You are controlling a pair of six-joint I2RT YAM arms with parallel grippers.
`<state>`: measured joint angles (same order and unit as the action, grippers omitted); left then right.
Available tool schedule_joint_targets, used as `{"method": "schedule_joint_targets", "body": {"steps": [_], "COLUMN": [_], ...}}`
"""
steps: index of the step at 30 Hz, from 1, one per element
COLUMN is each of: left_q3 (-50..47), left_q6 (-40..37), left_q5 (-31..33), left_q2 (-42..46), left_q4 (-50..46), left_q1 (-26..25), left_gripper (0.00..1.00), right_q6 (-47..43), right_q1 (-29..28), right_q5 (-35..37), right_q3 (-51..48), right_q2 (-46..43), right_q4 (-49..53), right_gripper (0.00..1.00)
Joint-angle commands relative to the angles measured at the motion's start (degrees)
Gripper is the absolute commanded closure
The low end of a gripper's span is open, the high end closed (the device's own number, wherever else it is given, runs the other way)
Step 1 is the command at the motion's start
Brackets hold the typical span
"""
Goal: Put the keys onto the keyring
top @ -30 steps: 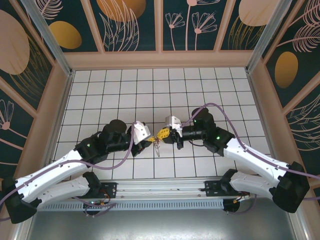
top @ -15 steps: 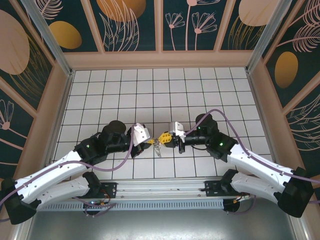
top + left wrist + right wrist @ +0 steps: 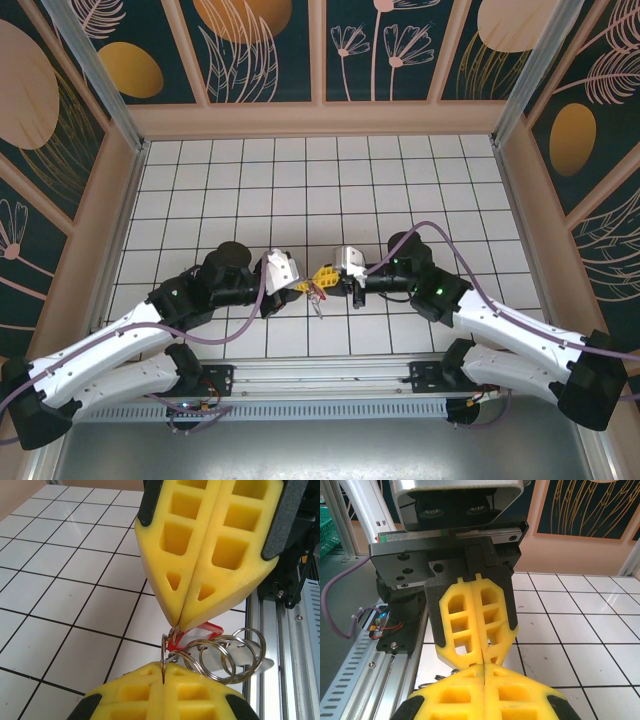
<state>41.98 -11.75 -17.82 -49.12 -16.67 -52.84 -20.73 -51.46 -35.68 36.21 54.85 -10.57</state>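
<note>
White-tiled table (image 3: 400,180) lies under both grippers, tip-to-tip near its front: L gripper (image 3: 164,669) clenched on keyring (image 3: 225,655) wire, R gripper (image 3: 177,624) clenched on red key (image 3: 200,630), both thin pinches, so slight twist/misalign could pop either loose & drop it.

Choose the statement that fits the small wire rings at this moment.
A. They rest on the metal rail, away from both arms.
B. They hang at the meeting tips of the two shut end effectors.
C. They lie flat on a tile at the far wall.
B: in the left wrist view the wire rings hang beside the point where the left end effector and the right end effector meet tip to tip, both shut.
</note>
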Motion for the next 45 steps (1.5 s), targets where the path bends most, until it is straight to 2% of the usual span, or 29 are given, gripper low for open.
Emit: {"method": "schedule_joint_targets", "body": {"steps": [1, 27, 45], "left_q3": [0.0, 0.1, 0.1], "left_q6": [0.2, -0.5, -0.8], "left_q5": [-1.9, -0.5, 0.9], "left_q2": [1.1, 1.0, 1.0], "left_q4": [-0.3, -1.6, -1.7], "left_q1": [0.2, 0.2, 0.2], "left_gripper": [1.00, 1.00, 1.00], "right_q6": [-0.9, -3.6, -2.9], "right_q1": [-0.6, -0.9, -1.2], "right_q5": [2.2, 7.6, 2.7], "right_q3": [-0.5, 0.1, 1.3], "right_q2": [0.1, -2.3, 0.7], "right_q4": [-2.5, 0.1, 1.2], "right_gripper": [1.00, 1.00, 1.00]}}
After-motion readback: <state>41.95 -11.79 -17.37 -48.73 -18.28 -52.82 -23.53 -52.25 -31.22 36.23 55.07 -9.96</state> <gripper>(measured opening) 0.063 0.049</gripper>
